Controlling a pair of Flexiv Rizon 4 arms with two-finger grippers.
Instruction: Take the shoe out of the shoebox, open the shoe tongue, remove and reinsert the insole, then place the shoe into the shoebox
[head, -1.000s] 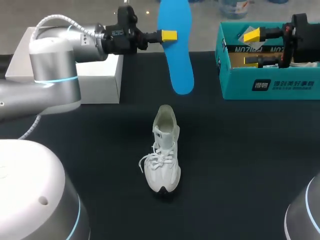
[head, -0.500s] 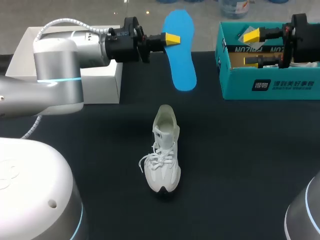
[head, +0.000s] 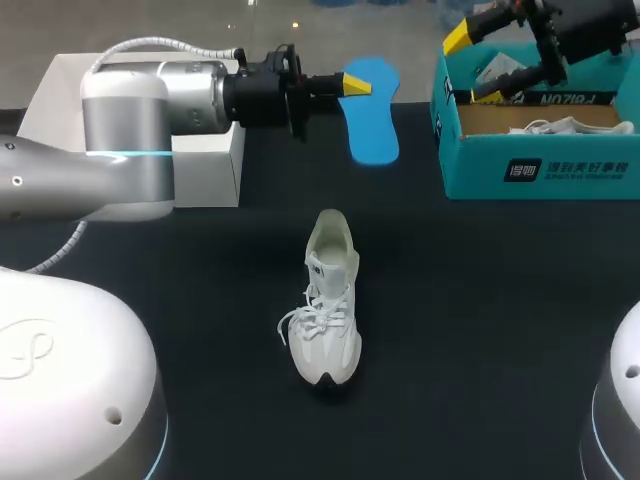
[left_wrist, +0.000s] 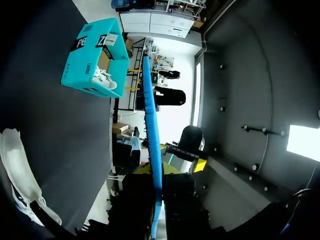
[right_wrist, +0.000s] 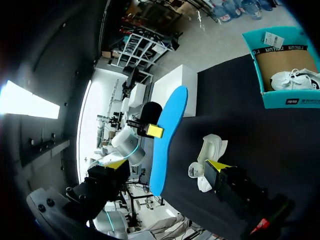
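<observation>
Closest to the robot is the shoe (head: 326, 300). It's white and sits upright on its sole in the middle of the black table (head: 480, 320), toe pointing back at the robot and heel pointing away. The laces are loose and flop off to its left side. It's out of the box and nothing is touching it.

Further back on the left there's a white box (head: 195, 150) on the table, and the left arm passes right over it. The left gripper (head: 355, 84) is clamped on the insole (head: 372, 125), which is blue. It's gripped by one side, near the middle of its length, and the rest sticks out ahead of the fingers, over the far edge of the table and well apart from the shoe. The left wrist view shows the insole edge-on, running straight out from between the fingers.

Far right is the teal shoebox (head: 540, 165), open, with a second shoe (head: 560, 126) lying inside, also white. The right gripper (head: 472, 67) hangs over the box's far left corner. Its fingers are spread apart and there's nothing between them.
</observation>
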